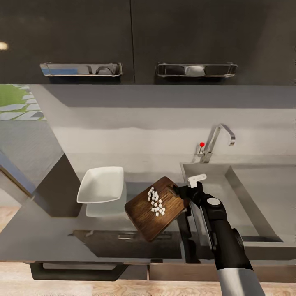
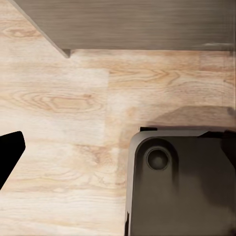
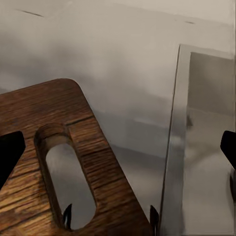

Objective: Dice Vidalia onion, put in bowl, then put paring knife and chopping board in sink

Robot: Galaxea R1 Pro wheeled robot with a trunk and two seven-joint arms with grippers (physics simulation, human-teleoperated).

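Dark brown wood, the chopping board (image 1: 156, 207) is clamped at its near-sink corner by the right gripper (image 1: 183, 192), held tilted above the countertop (image 1: 53, 230) with a cluster of small white diced onion (image 1: 156, 202) pieces lying on it. The right wrist view adds what the head view hides: the board's slotted handle hole (image 3: 69, 179) close to the camera, and two dark fingertips (image 3: 67, 215) pinching the board's edge, with the steel rim of the sink (image 3: 173, 147) just beside it. The left wrist view looks down at light wood-plank floor (image 2: 64, 108), a grey cabinet base (image 2: 132, 24) and part of the robot's dark base (image 2: 182, 187); whether the left gripper is open or closed cannot be told. Outward from the board, the white bowl (image 1: 101, 185) sits on the grey countertop just to its left, apart from it. To the right lies the sink basin (image 1: 255, 197), with the chrome tap (image 1: 217, 139) and its red-tipped lever (image 1: 202, 144) behind. Dark glossy wall cabinets (image 1: 144, 37) with bar handles hang above a pale backsplash (image 1: 144, 127).
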